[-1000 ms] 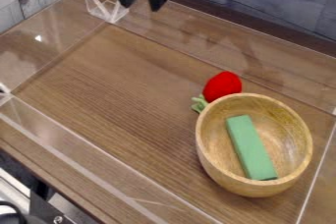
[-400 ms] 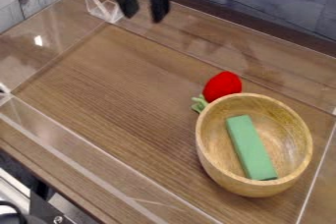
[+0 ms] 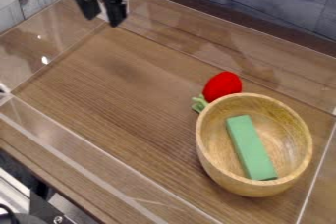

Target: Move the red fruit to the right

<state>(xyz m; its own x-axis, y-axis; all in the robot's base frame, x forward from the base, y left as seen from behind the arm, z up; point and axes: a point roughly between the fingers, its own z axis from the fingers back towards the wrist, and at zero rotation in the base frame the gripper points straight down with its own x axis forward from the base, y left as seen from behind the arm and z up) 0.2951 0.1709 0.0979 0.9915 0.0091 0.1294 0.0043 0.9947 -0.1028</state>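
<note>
One red fruit (image 3: 222, 84) at centre right, touching the rim of one wooden bowl (image 3: 210, 147) holding one green block (image 3: 247, 146). One gripper (image 3: 100, 8) far off at upper left, jaws apparently spread, empty. Risk: nudging the bowl or rolling the fruit during a cramped grasp.

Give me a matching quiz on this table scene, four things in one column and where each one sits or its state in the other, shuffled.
Things:
1. red fruit
2. green block
3. wooden bowl
4. gripper

Places or states:
A. lying inside the bowl
B. top left, fingers open, holding nothing
C. near the right edge, holding a block
D. on the tabletop, just outside the bowl's rim

Pairs: 1-D, 2-A, 3-C, 4-B
</note>
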